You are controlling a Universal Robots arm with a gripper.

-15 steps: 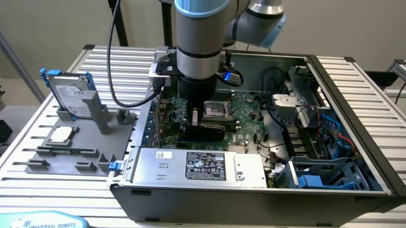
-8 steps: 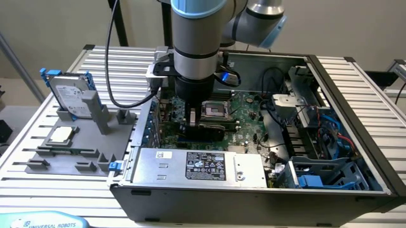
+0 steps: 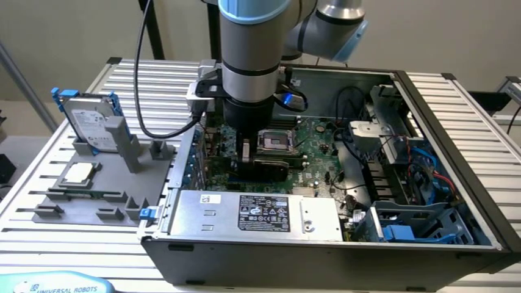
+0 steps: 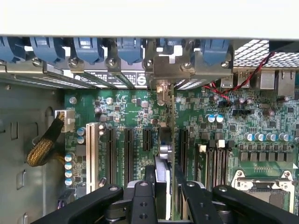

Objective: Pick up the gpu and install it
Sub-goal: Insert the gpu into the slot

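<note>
The gpu (image 4: pixel 172 140) stands on edge in the wrist view, a thin card running down among the black expansion slots (image 4: pixel 128 149) of the green motherboard (image 4: pixel 126 107). Its silver bracket (image 4: pixel 163 70) sits at the case's rear wall, between the blue slot clips. My gripper (image 4: pixel 164 186) is shut on the card, one black finger (image 4: pixel 148 186) pressed to each side. In the exterior view the gripper (image 3: pixel 248 162) is lowered into the open computer case (image 3: pixel 456 152), and the gpu's dark face (image 3: pixel 269 170) shows just below it, beside the CPU socket (image 3: pixel 275 141).
A grey fixture (image 3: pixel 89 201) on the exterior view's left holds a silver hard drive with blue rails (image 3: pixel 88 122) and a small square CPU chip (image 3: pixel 79 173). Inside the case are the power supply (image 3: pixel 260 213), cables (image 3: pixel 366 177) and a blue drive cage (image 3: pixel 407 229).
</note>
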